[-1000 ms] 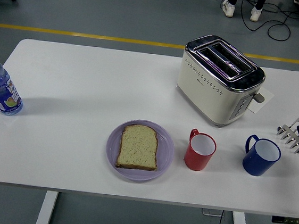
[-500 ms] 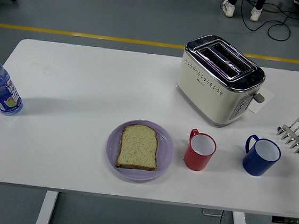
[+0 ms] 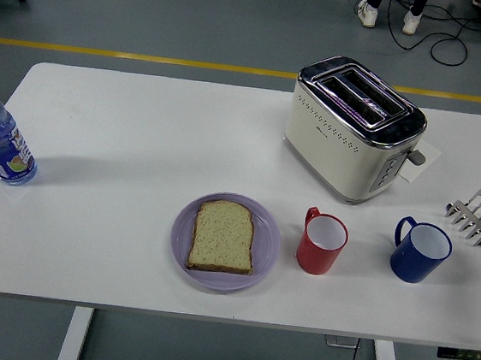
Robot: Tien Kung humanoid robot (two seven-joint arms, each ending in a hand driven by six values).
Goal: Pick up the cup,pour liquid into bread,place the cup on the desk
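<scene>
Grey floor [image 3: 155,8], yellow floor line [image 3: 107,53], white table [image 3: 142,135], black cables [image 3: 436,37] top right

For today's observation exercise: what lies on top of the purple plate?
One bread slice lies flat on the plate, nothing on it. The plate's middle is covered by the bread, so it cannot be seen.
</scene>
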